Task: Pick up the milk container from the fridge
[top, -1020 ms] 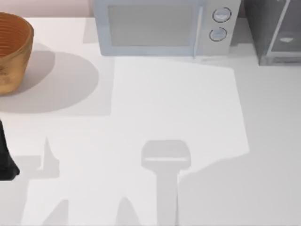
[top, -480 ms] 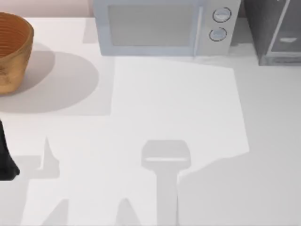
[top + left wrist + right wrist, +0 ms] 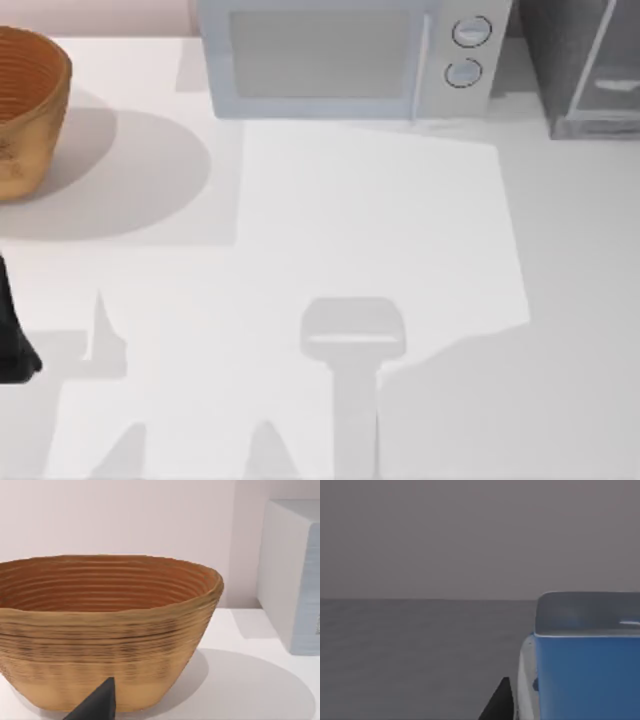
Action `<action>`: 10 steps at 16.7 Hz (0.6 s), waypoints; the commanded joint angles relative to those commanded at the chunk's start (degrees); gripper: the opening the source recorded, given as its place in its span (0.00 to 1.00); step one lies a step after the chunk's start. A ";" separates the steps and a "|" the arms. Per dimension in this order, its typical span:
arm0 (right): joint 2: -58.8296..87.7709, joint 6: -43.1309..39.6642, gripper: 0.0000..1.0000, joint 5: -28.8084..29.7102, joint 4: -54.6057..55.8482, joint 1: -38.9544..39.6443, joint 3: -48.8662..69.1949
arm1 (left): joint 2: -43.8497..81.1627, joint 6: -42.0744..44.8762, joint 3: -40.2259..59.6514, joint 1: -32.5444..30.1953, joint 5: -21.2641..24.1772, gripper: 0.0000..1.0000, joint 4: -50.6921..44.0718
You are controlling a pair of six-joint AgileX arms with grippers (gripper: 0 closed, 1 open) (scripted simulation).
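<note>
Left arm (image 3: 14, 330) parked at table's (image 3: 330, 220) left edge. Right gripper (image 3: 512, 705) beside one milk container (image 3: 585, 675); grip unclear. One fridge (image 3: 585, 65), one basket (image 3: 30, 105).

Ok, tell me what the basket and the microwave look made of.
The basket looks like woven wicker or coiled fibre, matte: fine ribbed rows circle its tan wall. The microwave looks like painted metal or plastic, smooth pale blue-grey, with a duller glassy door panel; which, I can't tell.
</note>
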 joint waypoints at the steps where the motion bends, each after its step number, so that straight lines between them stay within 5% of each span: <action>1: 0.00 0.00 0.00 0.00 0.00 0.00 0.00 | 0.00 0.00 0.00 0.00 0.00 1.00 0.00; 10: -0.31 0.07 0.00 0.00 -0.22 -0.18 -0.08 | 0.00 0.00 0.00 0.00 0.00 1.00 0.00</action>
